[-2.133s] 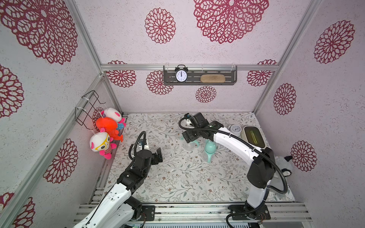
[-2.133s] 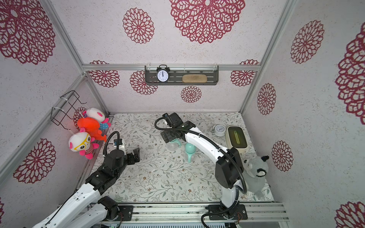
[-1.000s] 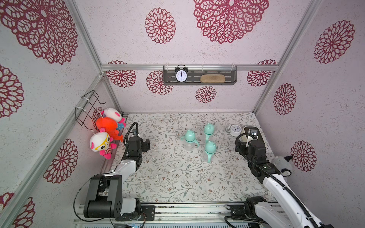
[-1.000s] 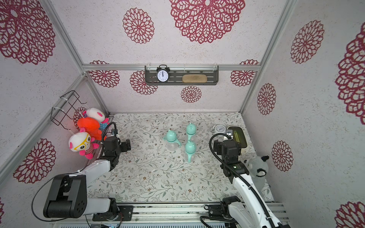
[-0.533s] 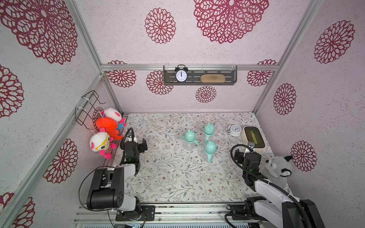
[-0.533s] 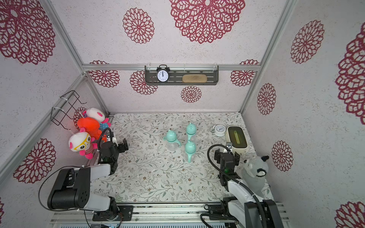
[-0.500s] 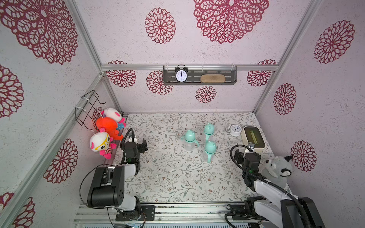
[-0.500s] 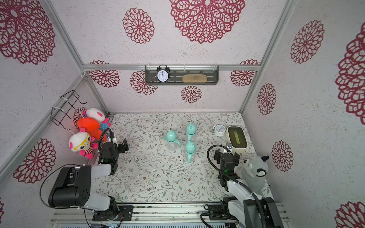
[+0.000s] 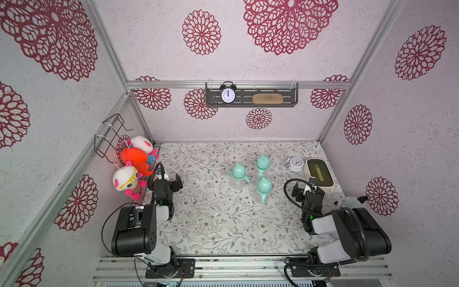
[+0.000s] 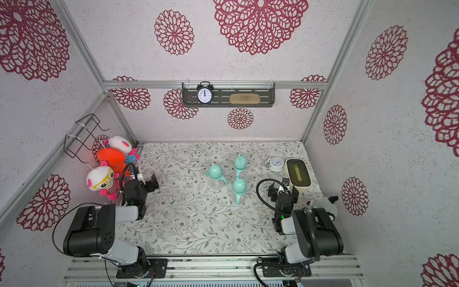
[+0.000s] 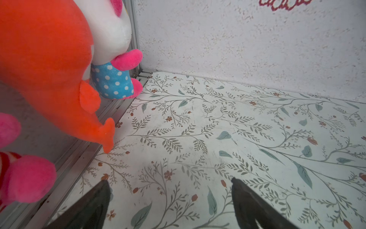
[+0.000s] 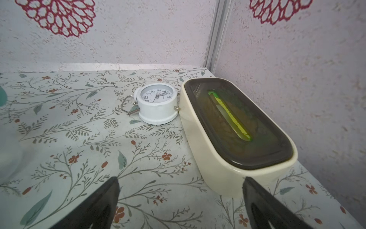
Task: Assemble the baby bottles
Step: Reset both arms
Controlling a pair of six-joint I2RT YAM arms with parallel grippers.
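Note:
Three baby bottles stand close together mid-table in both top views, each clear with a mint domed cap: one at the left (image 9: pixel 238 174) (image 10: pixel 215 174), one at the back (image 9: pixel 262 164) (image 10: pixel 240 164), one in front (image 9: pixel 264 187) (image 10: pixel 239 187). My left gripper (image 9: pixel 169 178) (image 10: pixel 144 179) is open by the left wall, well away from them, over bare mat (image 11: pixel 169 180). My right gripper (image 9: pixel 308 186) (image 10: pixel 284 188) is open at the right, empty, pointing at the near end of a cream box (image 12: pixel 181 178).
A white alarm clock (image 9: pixel 295 164) (image 12: pixel 156 103) lies beside the cream box with a dark lid (image 9: pixel 319 174) (image 12: pixel 217 158) at the back right. Plush toys (image 9: pixel 134 161) (image 11: pixel 49 69) hang on the left wall. A grey plush (image 9: pixel 350 201) sits by the right arm.
Both arms have drawn back from the middle and folded at their sides of the table. The right arm left the bottles. The bottles have not moved.

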